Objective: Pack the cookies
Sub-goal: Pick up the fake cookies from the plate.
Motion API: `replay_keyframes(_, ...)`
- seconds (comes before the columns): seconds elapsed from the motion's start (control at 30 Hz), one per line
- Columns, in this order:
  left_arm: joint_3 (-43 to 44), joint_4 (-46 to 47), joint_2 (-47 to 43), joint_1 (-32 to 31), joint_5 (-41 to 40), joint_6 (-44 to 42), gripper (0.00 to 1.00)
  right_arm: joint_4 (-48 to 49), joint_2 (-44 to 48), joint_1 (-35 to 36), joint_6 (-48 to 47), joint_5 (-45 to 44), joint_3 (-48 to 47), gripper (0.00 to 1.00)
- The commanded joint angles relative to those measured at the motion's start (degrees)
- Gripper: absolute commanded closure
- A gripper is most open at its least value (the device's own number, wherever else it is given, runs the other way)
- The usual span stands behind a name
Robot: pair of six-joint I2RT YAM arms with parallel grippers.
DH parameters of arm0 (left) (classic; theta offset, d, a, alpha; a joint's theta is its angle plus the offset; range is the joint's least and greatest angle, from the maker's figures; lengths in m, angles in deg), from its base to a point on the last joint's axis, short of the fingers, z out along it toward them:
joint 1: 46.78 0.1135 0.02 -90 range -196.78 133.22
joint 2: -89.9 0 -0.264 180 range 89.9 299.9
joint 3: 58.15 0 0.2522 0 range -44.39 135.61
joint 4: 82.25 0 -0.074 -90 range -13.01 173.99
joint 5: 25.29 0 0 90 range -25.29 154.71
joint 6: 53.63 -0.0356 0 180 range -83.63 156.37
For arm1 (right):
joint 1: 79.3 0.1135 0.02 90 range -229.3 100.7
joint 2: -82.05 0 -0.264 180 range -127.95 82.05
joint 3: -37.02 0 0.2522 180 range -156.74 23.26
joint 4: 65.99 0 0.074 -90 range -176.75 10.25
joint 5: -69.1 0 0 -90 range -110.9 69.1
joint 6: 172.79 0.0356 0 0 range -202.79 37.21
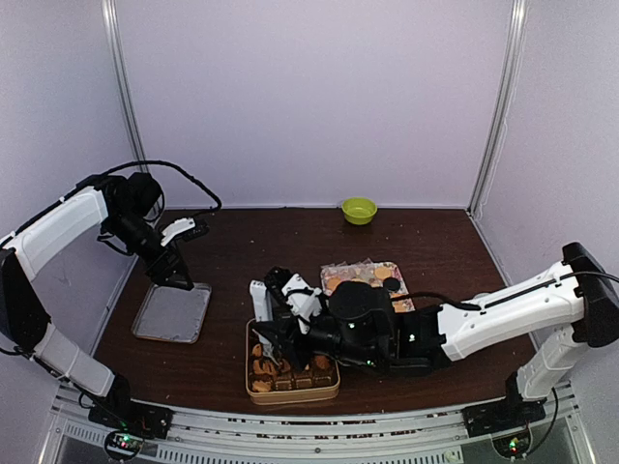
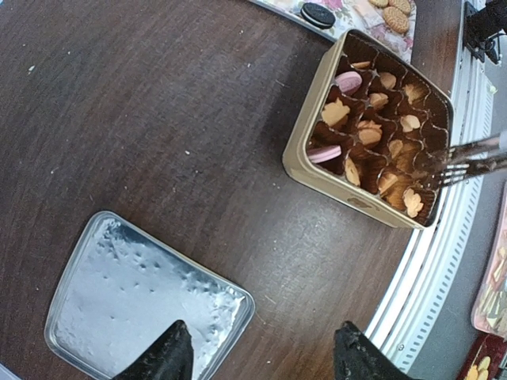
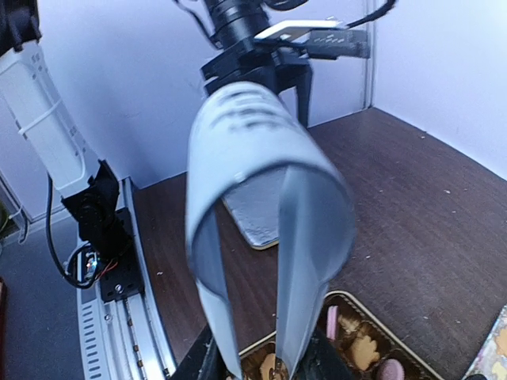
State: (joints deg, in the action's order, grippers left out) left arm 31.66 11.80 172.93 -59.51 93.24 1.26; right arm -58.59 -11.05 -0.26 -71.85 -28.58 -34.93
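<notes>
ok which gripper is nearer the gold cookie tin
Right. The right gripper is directly over the tin, its tongs reaching into it; the left gripper is off to the tin's left, above the silver tray.

Folds the left arm (image 1: 58, 227) high at 9 o'clock, elbow raised, forearm sloping up toward 2 o'clock. Points the left gripper (image 1: 180, 275) downward, fingers (image 2: 166, 358) spread well apart. Stretches the right arm (image 1: 513, 309) in low from 4 o'clock toward 9, wrist dipped near 6 o'clock. Squeezes white tongs (image 3: 261, 150) in the right gripper (image 1: 283, 338), pressing both blades together.
</notes>
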Motion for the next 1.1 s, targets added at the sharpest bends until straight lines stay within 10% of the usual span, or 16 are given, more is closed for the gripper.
replay_keyframes(0.0, -0.6, -0.2, 0.1, 0.3, 2.0, -0.9, 0.37, 0.9, 8.4, -6.4, -0.4, -4.0, 2.9, 0.71)
replay_keyframes(0.57, 2.2, 6.8, 14.2, -8.6, 6.5, 1.6, 0.4, -5.5, 24.9, -25.0, 3.5, -22.2, 19.0, 0.66)
replay_keyframes(1.07, 9.1, 9.3, 27.2, -15.9, 7.1, 0.1, 0.43, -1.4, 17.5, -34.0, 3.7, -24.4, 19.6, 0.61)
